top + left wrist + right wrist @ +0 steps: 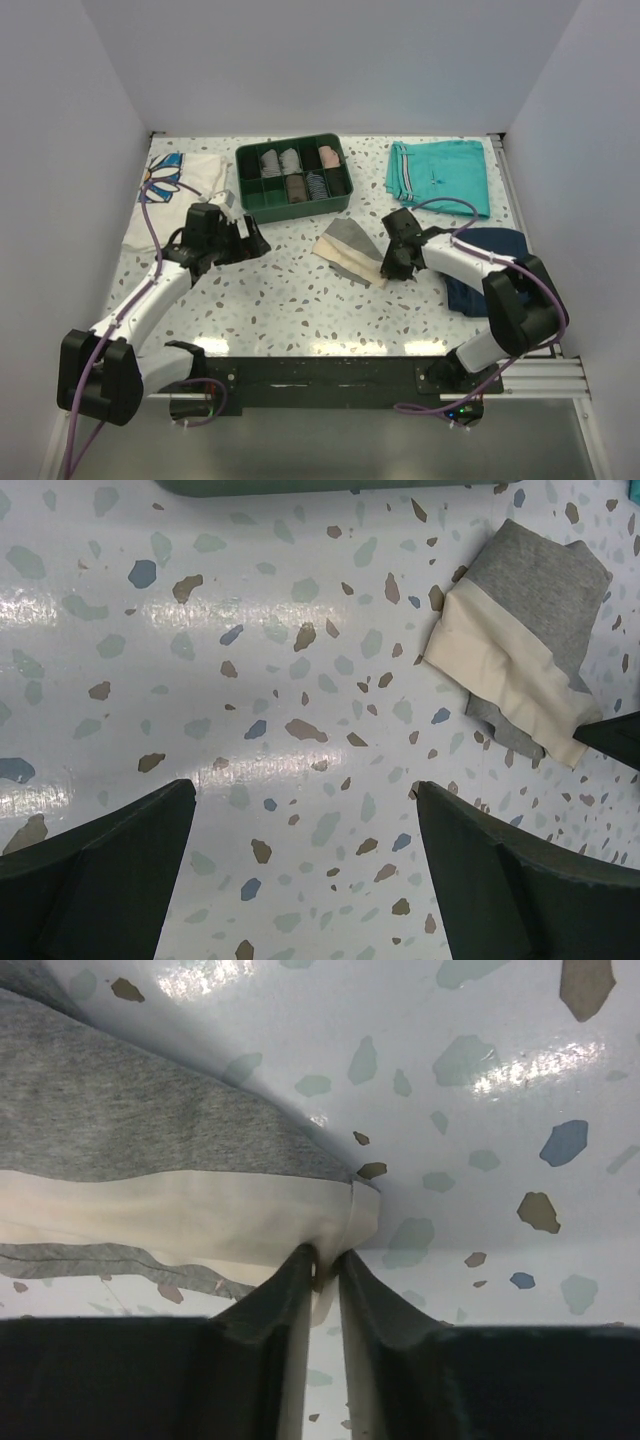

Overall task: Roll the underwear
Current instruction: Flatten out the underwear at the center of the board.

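While the right claw pinches the cream waistband corner of the underwear, which lies on the bench before the green tray, the left claw hangs wide open, empty. Rolling seems barely begun: next, that corner must lift and curl inward.

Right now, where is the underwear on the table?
In the top view the underwear lies mid-table, slightly right of centre, just in front of the green tray, its cream edge pinched by the right gripper.
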Robot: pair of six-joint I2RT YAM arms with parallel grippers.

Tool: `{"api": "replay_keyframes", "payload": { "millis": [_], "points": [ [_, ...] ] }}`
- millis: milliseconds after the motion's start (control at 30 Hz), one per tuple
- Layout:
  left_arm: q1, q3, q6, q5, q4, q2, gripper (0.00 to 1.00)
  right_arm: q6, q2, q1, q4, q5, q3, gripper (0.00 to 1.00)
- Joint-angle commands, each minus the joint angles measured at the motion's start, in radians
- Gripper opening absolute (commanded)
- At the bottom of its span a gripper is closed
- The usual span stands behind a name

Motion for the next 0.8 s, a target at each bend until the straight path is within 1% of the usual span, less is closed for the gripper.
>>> {"api": "replay_keyframes", "payload": {
  "millis": [0, 33, 67, 100, 167, 200, 400, 433, 500, 533, 600, 667, 767],
  "points": [
    [-0.003, -0.011, 0.009, 0.018, 0.024, 0.003, 0.97, 0.003, -0.054, -0.005, 0.048, -0.021, -0.023, 0.10],
    [-0.003, -0.011, 0.010, 0.018, 0.027, 0.005, 0.97, 0.000, -0.071, -0.005, 0.051, -0.021, -0.028, 0.04],
    [-0.003, -0.011, 0.010, 0.018, 0.025, 0.006, 0.97, -0.015, -0.094, -0.003, 0.050, -0.024, -0.029, 0.01],
    [-0.003, -0.012, 0.012, 0.017, 0.027, 0.008, 0.97, -0.036, -0.165, -0.002, 0.044, -0.043, -0.026, 0.00],
    [-0.003, -0.012, 0.015, 0.022, 0.038, 0.008, 0.97, -0.072, -0.217, 0.006, 0.044, -0.071, -0.017, 0.00],
    [-0.003, -0.012, 0.015, 0.023, 0.051, 0.008, 0.97, -0.084, -0.264, 0.008, 0.042, -0.115, -0.002, 0.00],
    [-0.007, 0.020, 0.007, 0.071, 0.111, 0.054, 0.95, -0.098, -0.376, 0.012, -0.009, -0.151, 0.098, 0.00],
    [-0.010, 0.025, 0.008, 0.069, 0.111, 0.060, 0.95, -0.102, -0.393, 0.011, -0.009, -0.180, 0.112, 0.00],
    [-0.016, 0.032, 0.009, 0.068, 0.114, 0.063, 0.95, -0.119, -0.395, 0.011, -0.004, -0.238, 0.162, 0.00],
    [-0.015, 0.031, 0.009, 0.068, 0.114, 0.063, 0.95, -0.131, -0.387, 0.015, -0.001, -0.302, 0.182, 0.00],
    [-0.016, 0.026, 0.007, 0.063, 0.111, 0.060, 0.94, -0.144, -0.375, 0.032, -0.004, -0.346, 0.244, 0.00],
    [-0.016, 0.023, 0.007, 0.051, 0.105, 0.048, 0.94, -0.171, -0.355, 0.073, -0.012, -0.392, 0.309, 0.00],
    [-0.016, 0.023, 0.009, 0.020, 0.084, 0.023, 0.94, -0.202, -0.326, 0.162, -0.027, -0.412, 0.397, 0.00]
  ]
}}
